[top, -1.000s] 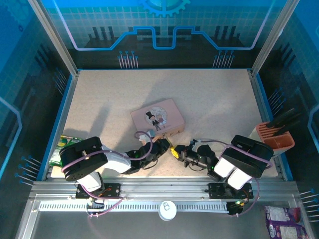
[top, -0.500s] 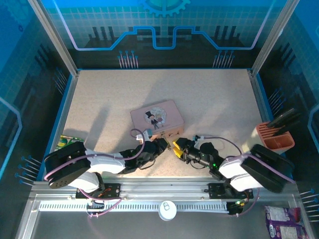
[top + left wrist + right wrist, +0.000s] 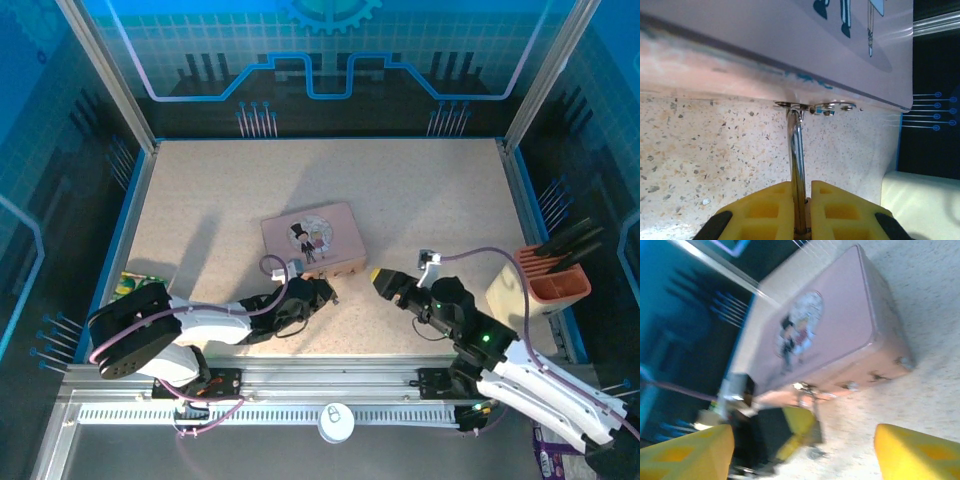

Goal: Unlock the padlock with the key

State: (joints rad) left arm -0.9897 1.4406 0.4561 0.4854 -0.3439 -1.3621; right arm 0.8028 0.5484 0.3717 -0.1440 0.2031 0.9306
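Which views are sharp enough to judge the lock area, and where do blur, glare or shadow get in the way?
Top external: sharp and evenly lit, with soft shadows on the table. Left wrist: crisp on the shackle of the padlock, pinched in the left gripper; sheen streaks the pink tin. Right wrist: motion-blurred and tilted, tin and right gripper smeared.

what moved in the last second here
The right claw pulled back to the right, away from the left claw and the pink tin, and its arm swung out low toward the right. Its fingers stand wide open now. The left claw stayed at the tin's front edge, shut on the shackle of the padlock. The tin did not move.
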